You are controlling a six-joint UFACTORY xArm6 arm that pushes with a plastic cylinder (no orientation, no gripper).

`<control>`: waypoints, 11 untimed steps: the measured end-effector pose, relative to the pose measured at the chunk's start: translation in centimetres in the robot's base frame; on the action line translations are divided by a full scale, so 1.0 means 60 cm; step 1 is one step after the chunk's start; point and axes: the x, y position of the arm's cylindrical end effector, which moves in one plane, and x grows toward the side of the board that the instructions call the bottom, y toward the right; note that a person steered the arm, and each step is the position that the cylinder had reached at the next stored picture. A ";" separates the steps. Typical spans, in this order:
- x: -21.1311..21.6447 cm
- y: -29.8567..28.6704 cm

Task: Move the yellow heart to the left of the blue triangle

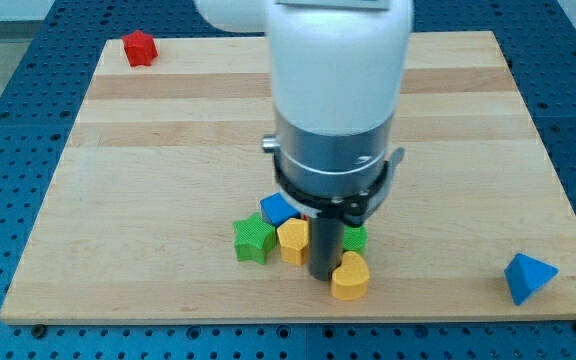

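Note:
The yellow heart [349, 277] lies near the board's bottom edge, just right of centre. My tip [322, 276] touches the board right at the heart's left side, touching or nearly touching it. The blue triangle [528, 277] sits far to the view's right, near the bottom right corner. The arm's white and grey body hides the board's middle above the tip.
A cluster sits left of the tip: a green star [254, 238], a yellow hexagon-like block [292, 241], a blue block [278, 209]. A green block [354, 238] peeks out right of the rod. A red block [140, 48] lies at the top left corner. The wooden board [168, 150] rests on a blue perforated table.

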 end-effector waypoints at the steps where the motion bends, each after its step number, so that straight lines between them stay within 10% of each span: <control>1: 0.004 0.023; 4: 0.068 -0.041; 11: 0.028 0.197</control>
